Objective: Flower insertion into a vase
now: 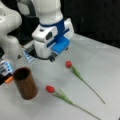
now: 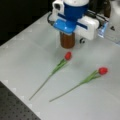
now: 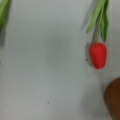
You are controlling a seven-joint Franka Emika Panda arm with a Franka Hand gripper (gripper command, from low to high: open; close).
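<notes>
The vase (image 1: 25, 83) is a dark reddish-brown cylinder standing upright on the table, with nothing inside that I can see. Two red tulips with green stems lie flat on the table in both front views, buds toward the vase: one tulip (image 1: 69, 64) and the other tulip (image 1: 50, 89). From the opposite side they show as one tulip (image 2: 67, 55) and the other (image 2: 102, 70). My gripper (image 1: 51, 56) hangs above the table between the vase and the tulips, holding nothing visible. It partly hides the vase (image 2: 67, 40). The wrist view shows a tulip bud (image 3: 98, 55) and the vase's edge (image 3: 113, 100).
The arm's white base (image 1: 7, 37) stands at a front view's left, with blue-and-white items (image 1: 6, 67) and an orange piece (image 1: 8, 80) beside it. A dark perforated border (image 2: 12, 110) runs along the table edge. A green leaf tip (image 3: 3, 10) shows in the wrist view's corner.
</notes>
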